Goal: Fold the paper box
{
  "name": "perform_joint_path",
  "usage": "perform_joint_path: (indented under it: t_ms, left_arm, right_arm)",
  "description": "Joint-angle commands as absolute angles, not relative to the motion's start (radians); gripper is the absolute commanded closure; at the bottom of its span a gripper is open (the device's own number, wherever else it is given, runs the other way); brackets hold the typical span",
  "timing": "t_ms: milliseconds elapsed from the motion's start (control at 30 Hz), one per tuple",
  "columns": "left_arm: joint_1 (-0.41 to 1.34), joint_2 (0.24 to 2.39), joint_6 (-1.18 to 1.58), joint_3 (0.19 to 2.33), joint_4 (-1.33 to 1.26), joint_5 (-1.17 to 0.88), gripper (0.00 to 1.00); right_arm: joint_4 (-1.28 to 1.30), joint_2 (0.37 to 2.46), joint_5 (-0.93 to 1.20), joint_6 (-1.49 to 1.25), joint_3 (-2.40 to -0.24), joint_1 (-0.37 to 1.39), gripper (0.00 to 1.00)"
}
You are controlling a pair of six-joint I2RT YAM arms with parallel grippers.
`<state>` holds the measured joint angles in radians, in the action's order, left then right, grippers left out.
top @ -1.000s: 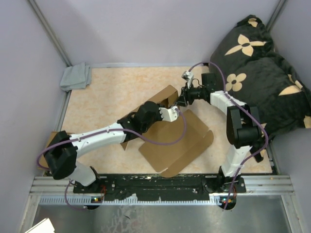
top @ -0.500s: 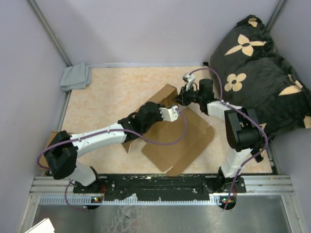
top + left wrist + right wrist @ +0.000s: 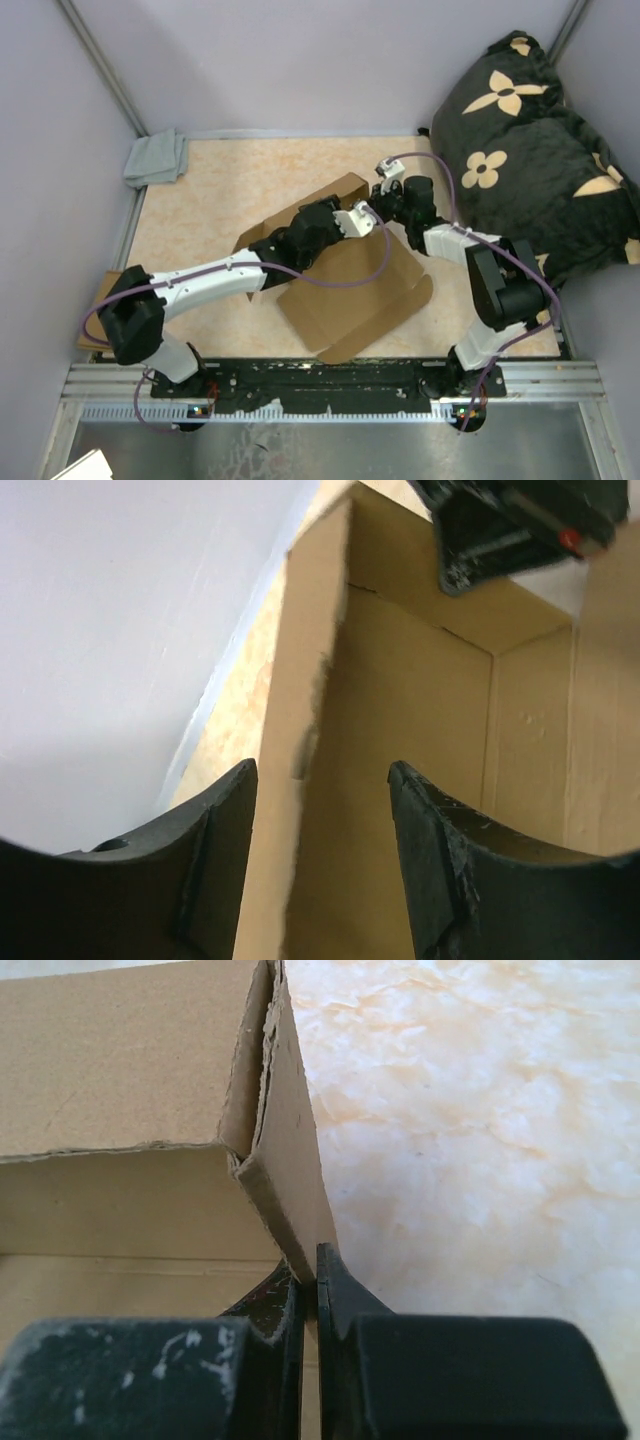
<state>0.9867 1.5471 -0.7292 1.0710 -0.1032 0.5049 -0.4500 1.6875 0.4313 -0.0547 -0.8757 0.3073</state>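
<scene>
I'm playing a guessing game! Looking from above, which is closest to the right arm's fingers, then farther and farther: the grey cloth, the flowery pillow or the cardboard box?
1. Paper box: its wall is pinched in the right fingers.
2. Flowery black pillow: close by, on the right.
3. Grey cloth: far-left back corner.

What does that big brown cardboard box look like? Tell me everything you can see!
The box is plain brown cardboard, only partly folded. Its big flat panel with rounded flaps lies on the speckled table. The far walls stand up and meet at a corner with rough edges. The right jaws are shut on a wall edge near that corner. The left jaws stand open on either side of another upright wall.
</scene>
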Motion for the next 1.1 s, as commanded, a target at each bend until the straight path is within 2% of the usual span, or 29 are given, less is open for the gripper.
perform_joint_path:
  t_ms: [0, 200, 333, 433, 533, 667, 867, 1067]
  left_arm:
    - [0.991, 1.528, -0.541, 1.185, -0.129, 0.545, 0.38]
    - [0.977, 1.445, -0.399, 1.199, -0.184, 0.526, 0.38]
    - [0.905, 1.395, -0.283, 1.178, -0.204, 0.548, 0.38]
    - [0.779, 1.409, -0.095, 1.225, -0.093, 0.592, 0.38]
    - [0.609, 1.443, 0.127, 1.292, 0.081, 0.535, 0.38]
    - [0.444, 1.492, 0.261, 1.316, 0.189, 0.424, 0.39]
    - [0.242, 1.491, 0.375, 1.169, 0.034, 0.220, 0.45]
    - [0.213, 1.544, 0.349, 1.058, -0.142, 0.089, 0.46]
  right_arm:
    - [-0.506, 1.593, 0.225, -0.053, -0.855, 0.320, 1.00]
    - [-0.499, 1.553, 0.095, -0.040, -0.813, 0.321, 1.00]
    - [-0.508, 1.526, -0.007, -0.059, -0.770, 0.328, 1.00]
    - [-0.536, 1.504, -0.117, -0.080, -0.716, 0.344, 1.00]
    - [-0.528, 1.489, -0.193, -0.128, -0.682, 0.347, 1.00]
    - [-0.437, 1.481, -0.245, -0.213, -0.698, 0.347, 1.00]
    - [-0.386, 1.446, -0.227, -0.269, -0.703, 0.347, 1.00]
    - [-0.344, 1.421, -0.188, -0.252, -0.708, 0.346, 1.00]
